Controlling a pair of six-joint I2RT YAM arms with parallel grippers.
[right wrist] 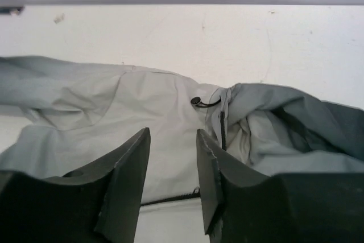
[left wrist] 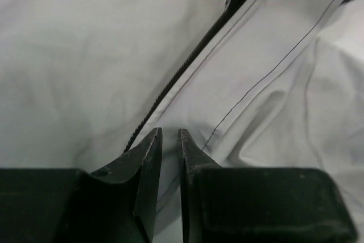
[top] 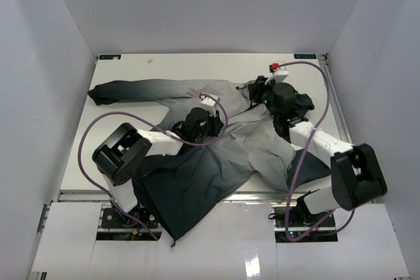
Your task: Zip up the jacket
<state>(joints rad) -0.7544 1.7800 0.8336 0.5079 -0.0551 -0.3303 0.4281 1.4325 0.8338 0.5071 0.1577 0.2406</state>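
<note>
Both grippers off the cloth, and the zip looked open along the chest!
The jacket (top: 216, 145) lay spread across the table (top: 197, 63), hood far right, hem spilling over the near edge. The left gripper (left wrist: 169, 135) hovered over the zipper (left wrist: 187, 66), jaws a slit apart and gripping nothing. The right gripper (right wrist: 173, 135) sat near the collar (right wrist: 223, 99), jaws wider, empty. Not the finishing step yet; next, close on the jacket at the zipper.

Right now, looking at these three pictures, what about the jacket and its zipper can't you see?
Any view: the zipper slider cannot be picked out; in the top view the left arm and right arm cover part of the jacket's front.
Left wrist view: the zipper teeth vanish behind the left gripper.
Right wrist view: the right gripper blocks the fabric nearest it.
</note>
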